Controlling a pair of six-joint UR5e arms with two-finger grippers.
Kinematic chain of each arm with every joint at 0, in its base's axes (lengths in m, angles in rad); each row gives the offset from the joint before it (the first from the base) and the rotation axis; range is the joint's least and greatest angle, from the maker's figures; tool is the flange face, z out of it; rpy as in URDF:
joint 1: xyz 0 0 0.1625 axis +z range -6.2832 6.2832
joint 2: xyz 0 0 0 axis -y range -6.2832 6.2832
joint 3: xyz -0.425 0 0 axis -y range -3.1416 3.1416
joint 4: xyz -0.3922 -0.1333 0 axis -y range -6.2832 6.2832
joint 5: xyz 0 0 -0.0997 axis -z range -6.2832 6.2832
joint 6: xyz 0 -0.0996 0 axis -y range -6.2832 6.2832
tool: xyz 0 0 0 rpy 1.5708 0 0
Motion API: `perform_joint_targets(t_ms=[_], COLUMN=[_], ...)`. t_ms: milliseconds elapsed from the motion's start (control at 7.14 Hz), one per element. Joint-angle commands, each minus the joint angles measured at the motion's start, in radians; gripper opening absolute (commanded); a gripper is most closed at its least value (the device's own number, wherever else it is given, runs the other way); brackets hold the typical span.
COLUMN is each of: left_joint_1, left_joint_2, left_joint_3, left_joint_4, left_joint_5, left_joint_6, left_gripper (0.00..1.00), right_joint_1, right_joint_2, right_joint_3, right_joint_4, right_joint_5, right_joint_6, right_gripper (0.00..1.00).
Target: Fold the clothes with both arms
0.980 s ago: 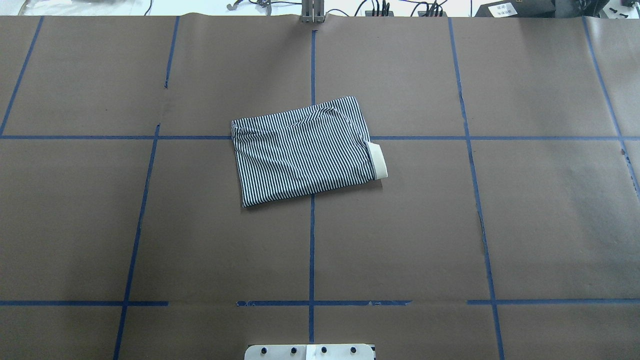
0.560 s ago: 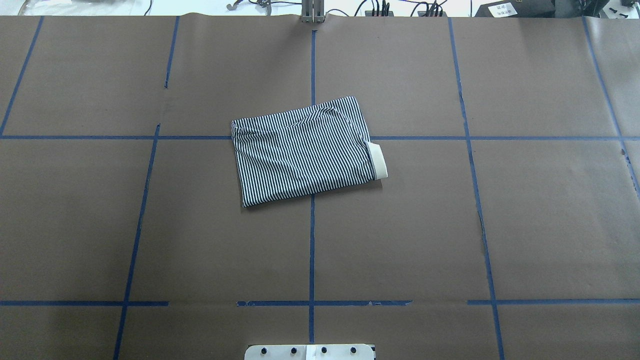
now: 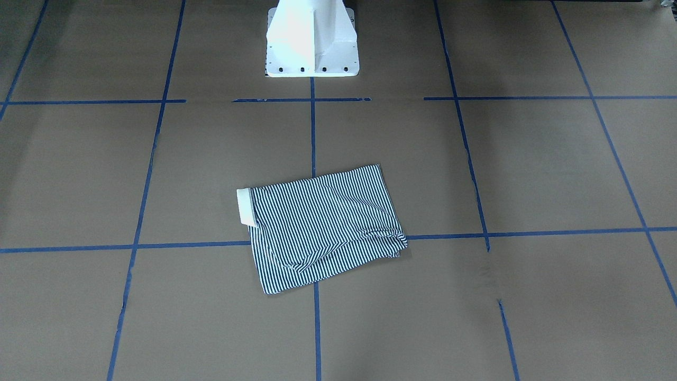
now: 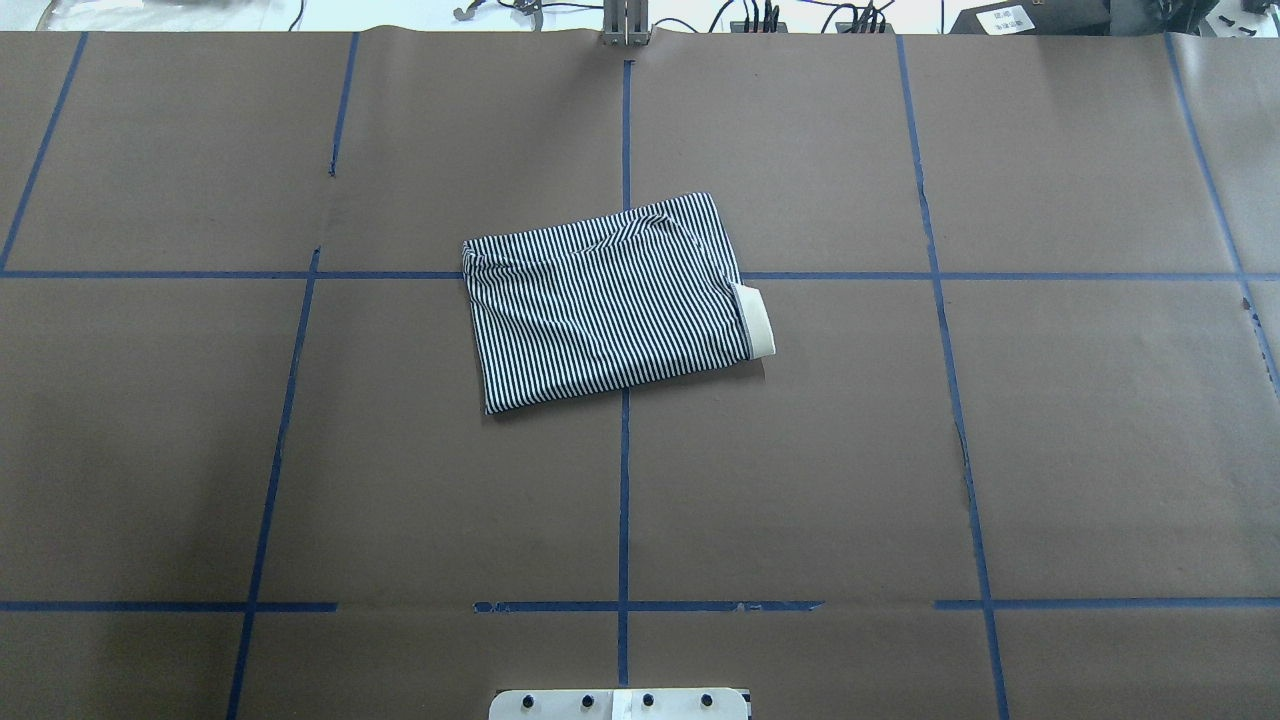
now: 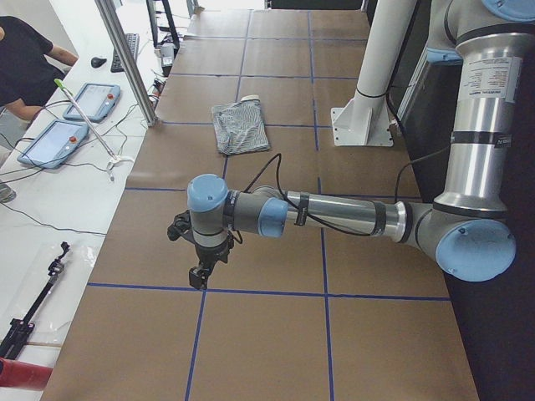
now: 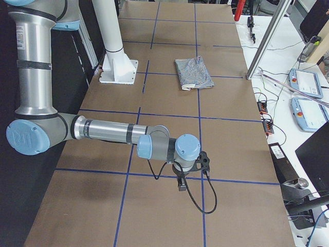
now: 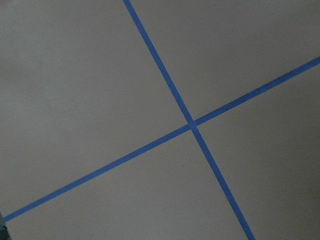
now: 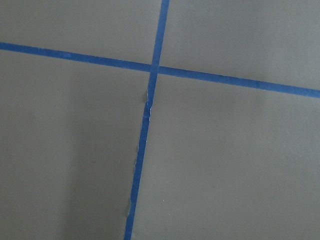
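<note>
The striped polo shirt (image 4: 605, 300) lies folded into a compact rectangle near the table's middle, its cream collar (image 4: 757, 320) poking out at one end. It also shows in the front-facing view (image 3: 322, 225), the left side view (image 5: 239, 127) and the right side view (image 6: 194, 72). My left gripper (image 5: 199, 276) hangs over bare table far from the shirt, seen only in the left side view; it is open. My right gripper (image 6: 181, 185) hangs likewise at the other end, seen only in the right side view; I cannot tell its state.
Brown paper with blue tape grid lines (image 4: 624, 500) covers the table. The white pedestal base (image 3: 312, 39) stands at the robot's side. Tablets (image 5: 67, 125) and cables lie on the white bench past the far edge, with a metal post (image 5: 125, 58) there.
</note>
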Motion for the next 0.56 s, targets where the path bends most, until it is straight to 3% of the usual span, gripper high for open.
perform_joint_targets(t_ms=[0, 420], left_joint_1=[-0.012, -0.026], left_joint_2=[0.004, 0.001], left_joint_3=[0.068, 0.068], left_joint_4=[0.012, 0.006], left_joint_5=[-0.112, -0.103], left_joint_6=[0.002, -0.001], left_gripper=[1.0, 1.0], right_joint_1=[0.0, -0.001], right_joint_2=[0.018, 0.024], right_joint_3=[0.008, 0.025], right_joint_4=[0.0, 0.001], right_joint_5=[0.001, 0.0], right_joint_6=[0.004, 0.088], right_gripper=[1.0, 1.0])
